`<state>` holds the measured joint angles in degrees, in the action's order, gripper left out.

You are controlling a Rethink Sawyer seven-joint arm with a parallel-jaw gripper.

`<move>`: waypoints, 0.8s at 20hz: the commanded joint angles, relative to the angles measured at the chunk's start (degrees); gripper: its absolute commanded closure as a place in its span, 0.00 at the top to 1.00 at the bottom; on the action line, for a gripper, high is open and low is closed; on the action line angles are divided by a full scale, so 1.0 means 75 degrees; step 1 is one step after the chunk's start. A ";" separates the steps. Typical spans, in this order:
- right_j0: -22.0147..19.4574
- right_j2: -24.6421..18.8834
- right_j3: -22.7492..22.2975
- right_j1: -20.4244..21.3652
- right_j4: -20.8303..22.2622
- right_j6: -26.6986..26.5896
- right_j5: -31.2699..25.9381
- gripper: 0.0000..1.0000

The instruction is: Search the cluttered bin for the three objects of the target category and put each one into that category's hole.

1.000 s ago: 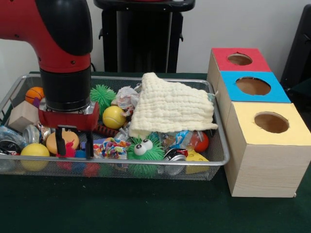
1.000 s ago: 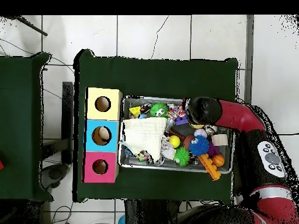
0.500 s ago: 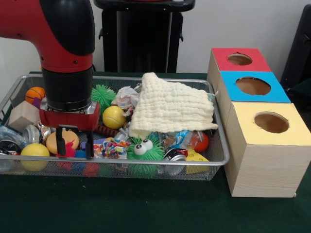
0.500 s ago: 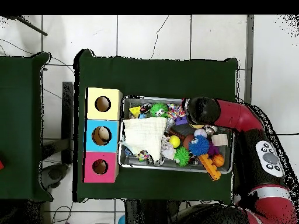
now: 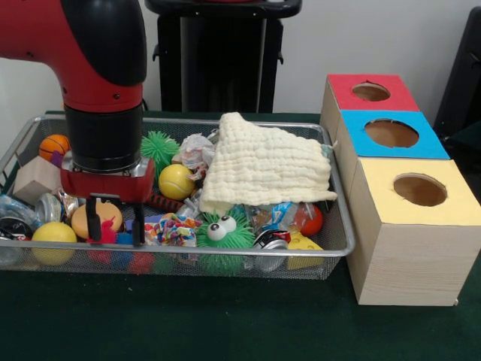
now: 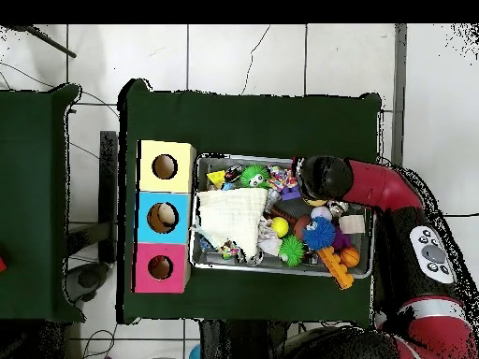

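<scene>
- The arm (image 5: 98, 68) comes down over the left end of the bin (image 5: 331, 248) in the front view; in the overhead view it reaches in from the right.
- The hand (image 5: 115, 220) hangs low over the toys, its two black fingers (image 5: 93, 218) set apart with a gap between them, and nothing sits between them.
- Behind the fingers lies an orange-yellow ball (image 5: 96, 218); a red spiky piece (image 5: 107, 233) shows between them, and I cannot tell whether a finger touches it.
- A yellow ball (image 5: 52, 235) lies at the bin's front left corner, just left of the hand.
- A second yellow ball (image 5: 176, 181) sits just right of the arm's wrist, beside a green spiky ball (image 5: 158, 147).
- A small basketball (image 5: 52, 145) rests at the far left edge, with a wooden block (image 5: 35, 179) in front of it.
- A cream cloth (image 5: 263, 169) covers the right half of the bin, draped over other toys.
- In front of the cloth sits a green furry toy with eyes (image 5: 223, 233), and a red ball (image 5: 309, 219) lies near the right wall.
- A multicoloured knotted piece (image 5: 171, 229) lies between the hand and the furry toy.
- Right of the bin on the green worktop (image 5: 225, 316) stand three boxes in a row, touching: yellow box (image 5: 413, 233) nearest, blue box (image 5: 391, 135) in the middle, red box (image 5: 370, 92) farthest, each with a round hole on top.
- The overhead view shows the same row of boxes (image 6: 165, 217) to the left of the bin (image 6: 367, 266).
</scene>
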<state>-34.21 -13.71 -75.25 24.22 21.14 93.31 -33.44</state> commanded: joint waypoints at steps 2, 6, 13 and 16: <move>-0.0363 -0.0130 -0.0451 -0.0357 0.0465 -0.0173 0.0518 1.00; -0.0406 -0.0166 -0.0539 -0.0198 0.0402 -0.0243 0.0335 1.00; -0.0366 -0.0177 -0.0552 -0.0066 0.0359 -0.0257 0.0121 1.00; -0.0332 -0.0151 -0.0486 -0.0174 0.0404 -0.0159 0.0240 1.00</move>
<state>-36.17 -13.75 -76.07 24.28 21.20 93.31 -33.35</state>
